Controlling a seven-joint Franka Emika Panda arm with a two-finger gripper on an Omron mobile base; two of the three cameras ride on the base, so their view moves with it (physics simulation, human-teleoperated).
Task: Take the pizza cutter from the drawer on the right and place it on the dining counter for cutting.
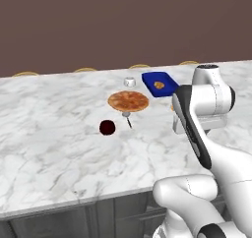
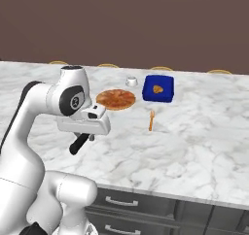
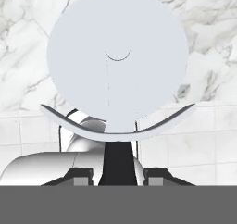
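— Where is the small pizza cutter with the round silver wheel and dark handle [image 3: 118,61]?

— In the robot's two-finger gripper [image 3: 118,174]. In the hand view the wheel stands just beyond the dark finger tips, with the handle running down between them. In the right base view the dark handle [image 2: 78,144] juts from the hand toward the near left, over the near part of the long white marble dining counter with grey veins [image 1: 49,133]; I cannot tell whether it touches the top.

— And the tool, apart or together?

— Clamped on the handle; a finger tip sits close on either side of it.

— What lies on the counter?

— A round orange-brown pizza [image 1: 128,101] sits toward the far side; a dark red ball [image 1: 107,127] lies near and to the left of it, apart from it. Just beside the pizza's near edge lies a small grey-headed utensil with a thin dark stem [image 1: 127,117]; it is too small to tell what it is.

— Anything farther back?

— A small white cup [image 1: 129,81] sits beyond the pizza; right of the cup is a blue square tray [image 1: 160,83] holding an orange-brown morsel. A thin orange fork [image 2: 151,120] lies nearer than the tray and right of the pizza.

— Below the top?

— Dark grey cabinet fronts with pale bar handles [image 2: 146,205] run under the near edge.
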